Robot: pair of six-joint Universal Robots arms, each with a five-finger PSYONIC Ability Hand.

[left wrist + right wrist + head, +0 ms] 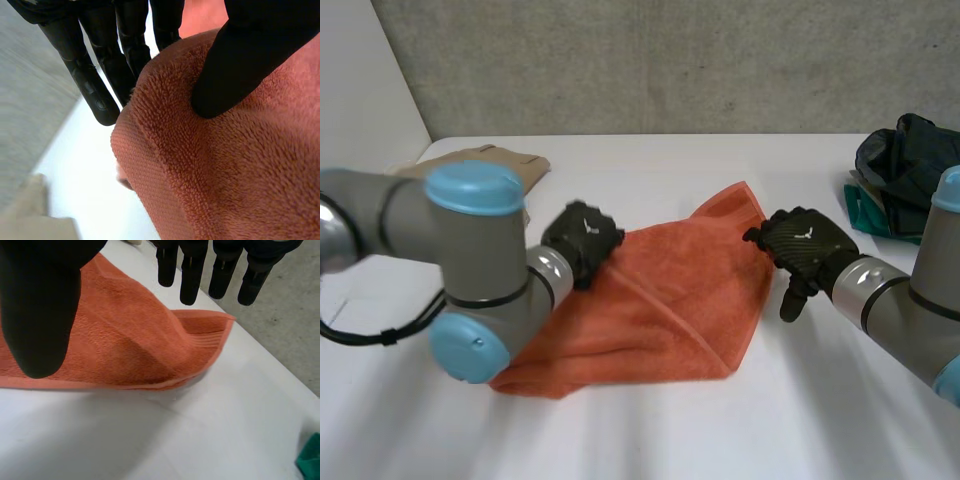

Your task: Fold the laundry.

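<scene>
An orange towel (660,300) lies folded over on the white table (650,440), with its far right corner raised. My left hand (582,238) is at the towel's left far edge. In the left wrist view its thumb (235,65) presses on top of the orange towel (225,170), and its fingers (95,85) reach down behind the lifted edge, pinching it. My right hand (805,245) hovers at the right edge near the raised corner. Its fingers (192,270) are straight and apart above the orange towel (125,340), holding nothing.
A folded tan cloth (510,160) lies at the back left. A dark pile of clothes (905,160) with a teal cloth (865,215) under it sits at the back right. A grey wall (670,60) runs behind the table.
</scene>
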